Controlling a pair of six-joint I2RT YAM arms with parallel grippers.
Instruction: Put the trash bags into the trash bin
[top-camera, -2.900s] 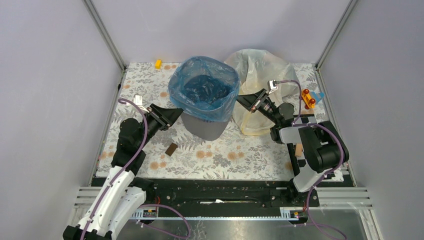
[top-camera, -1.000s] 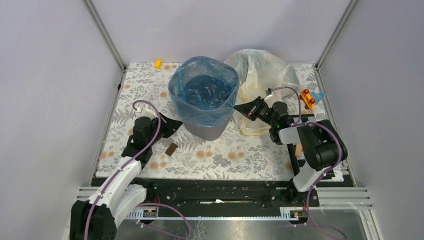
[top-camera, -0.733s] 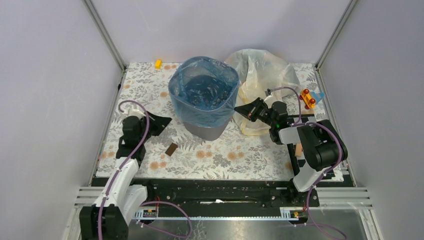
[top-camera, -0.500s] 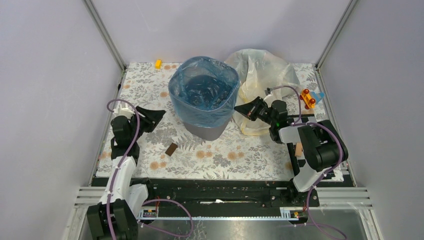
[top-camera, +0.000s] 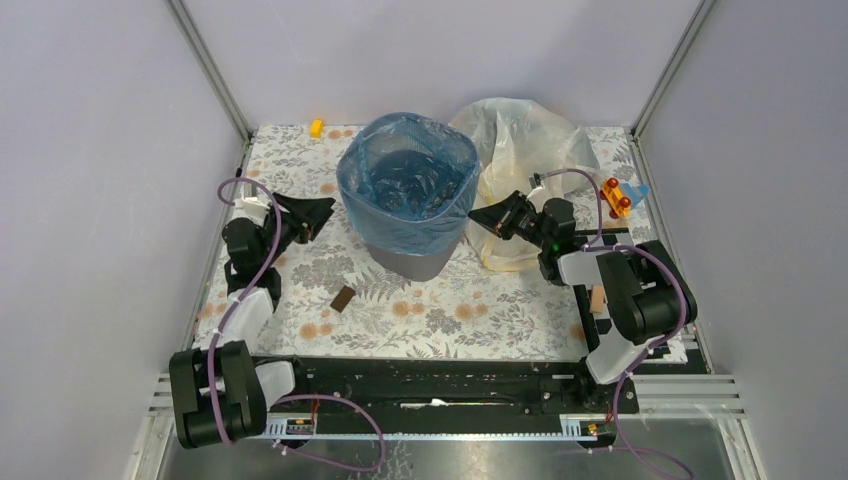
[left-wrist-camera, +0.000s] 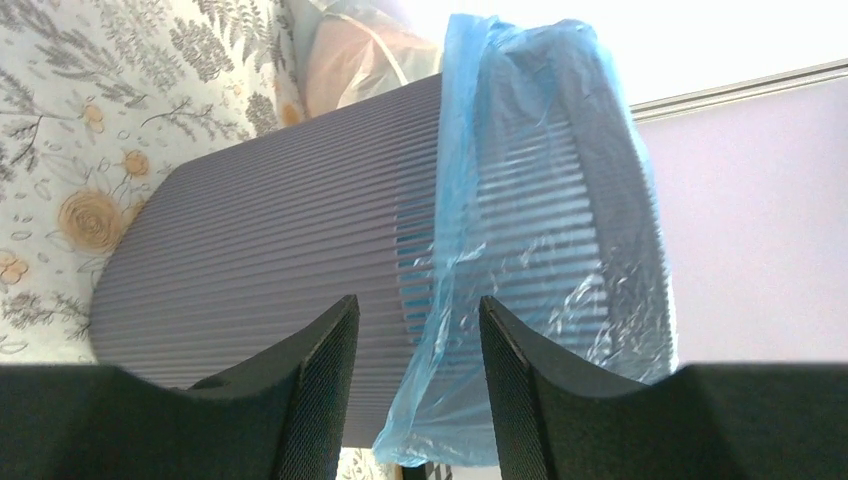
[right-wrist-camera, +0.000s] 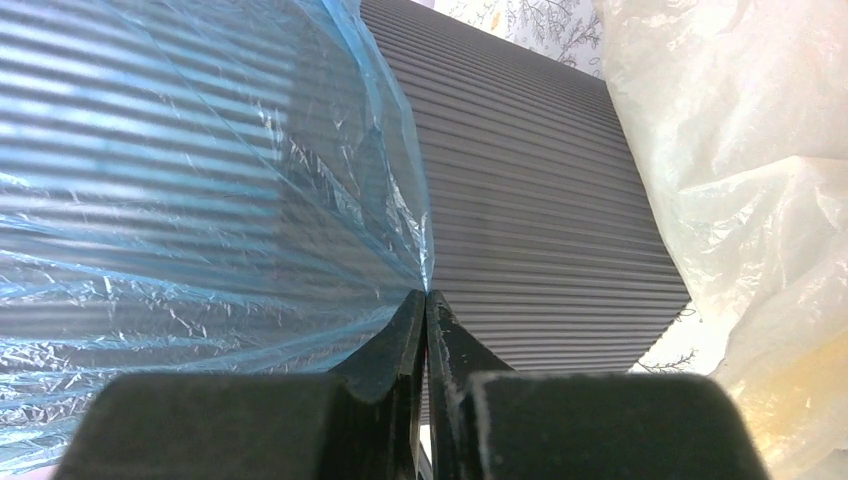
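The dark grey ribbed trash bin (top-camera: 410, 258) stands at the table's centre back, lined with a blue trash bag (top-camera: 405, 180) folded over its rim. My right gripper (top-camera: 476, 218) is shut on the blue bag's edge (right-wrist-camera: 425, 265) at the bin's right side (right-wrist-camera: 540, 200). My left gripper (top-camera: 325, 212) is open and empty, a little left of the bin; its fingers (left-wrist-camera: 325, 380) frame the bin wall (left-wrist-camera: 270, 250) and the hanging blue bag edge (left-wrist-camera: 450, 330). A yellowish clear trash bag (top-camera: 525, 150) lies crumpled behind right of the bin, and shows in the right wrist view (right-wrist-camera: 740, 180).
A small brown block (top-camera: 342, 298) lies on the floral mat in front of the bin. A yellow toy (top-camera: 316, 127) sits at the back left. An orange-and-blue toy (top-camera: 621, 196) sits at the right edge. A tan block (top-camera: 597, 299) lies by the right arm.
My left arm has drawn back from the bin, swung left and down, and now points at the bin's upper left side. My right gripper has stayed shut on the blue bag.
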